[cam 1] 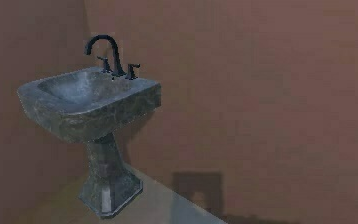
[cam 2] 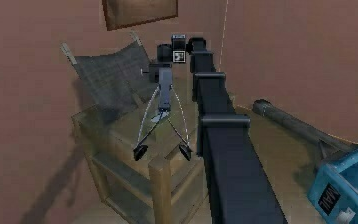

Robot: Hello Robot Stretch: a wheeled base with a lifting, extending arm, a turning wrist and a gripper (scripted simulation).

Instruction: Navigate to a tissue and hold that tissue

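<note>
In the forward view we see, at its left, a pedestal sink (cam 1: 87,100) of dark mottled stone standing in a corner of brown walls, with a dark curved tap (cam 1: 107,52) at the back of its rim. To the right of the sink there is plain wall above a pale strip of floor. In the arm side view, from the left, a grey cloth (cam 2: 112,70) on a wooden frame leans against the wall behind a wooden crate (cam 2: 117,170). A framed picture (cam 2: 139,10) hangs on the wall above. The gripper (cam 2: 163,153) hangs over the crate with its thin fingers (cam 2: 140,152) pointing down. A small pale scrap (cam 2: 160,117) shows between them, and we cannot tell whether it is the tissue. With the crate behind it, the claw stands wide open and holds nothing between its pads. Just right of it the dark arm (cam 2: 227,140) rises from the bottom edge. Farther right a dark tube (cam 2: 287,125) lies on the floor, and a blue object (cam 2: 345,190) sits in the bottom right corner.
</note>
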